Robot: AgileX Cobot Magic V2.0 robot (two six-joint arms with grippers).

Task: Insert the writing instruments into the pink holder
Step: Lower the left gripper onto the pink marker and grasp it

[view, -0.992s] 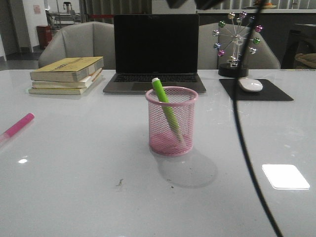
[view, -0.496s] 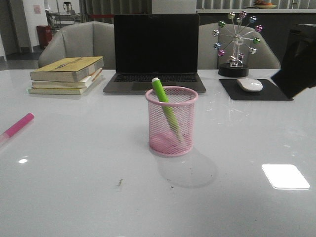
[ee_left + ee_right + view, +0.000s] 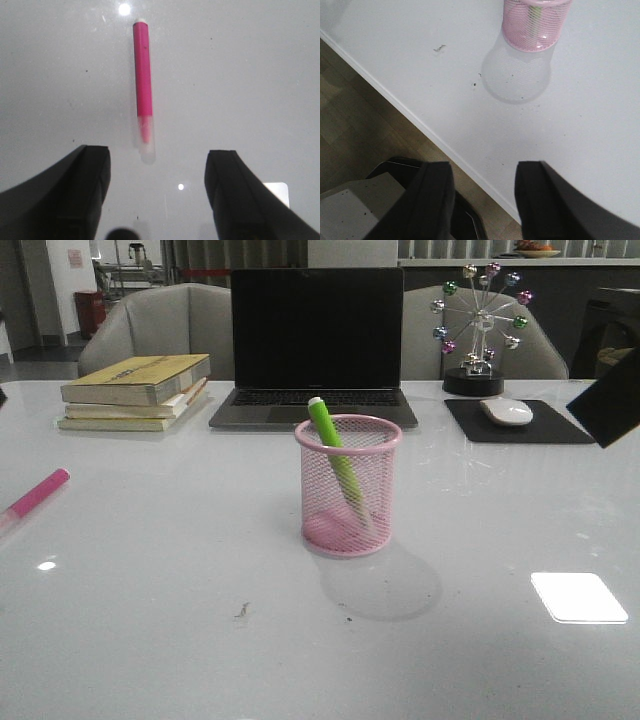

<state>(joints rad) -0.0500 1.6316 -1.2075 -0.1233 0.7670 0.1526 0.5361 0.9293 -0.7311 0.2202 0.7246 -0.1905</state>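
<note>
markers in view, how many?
2. Green marker stands leaning inside the pink holder; pink marker lies flat on the table at far left, ahead of the open left gripper.

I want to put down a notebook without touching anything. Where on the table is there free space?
Free: the wide near strip in front of the pink holder, and the stretch between it and the pink marker. Crowded: the far edge, with books, laptop, mouse on its pad.

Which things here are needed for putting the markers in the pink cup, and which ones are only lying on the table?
For the job:
pink cup
green marker, already in the cup
pink marker, flat on the table
left gripper, open above it

Lying about:
laptop
books
mouse on its pad
wheel ornament
</note>
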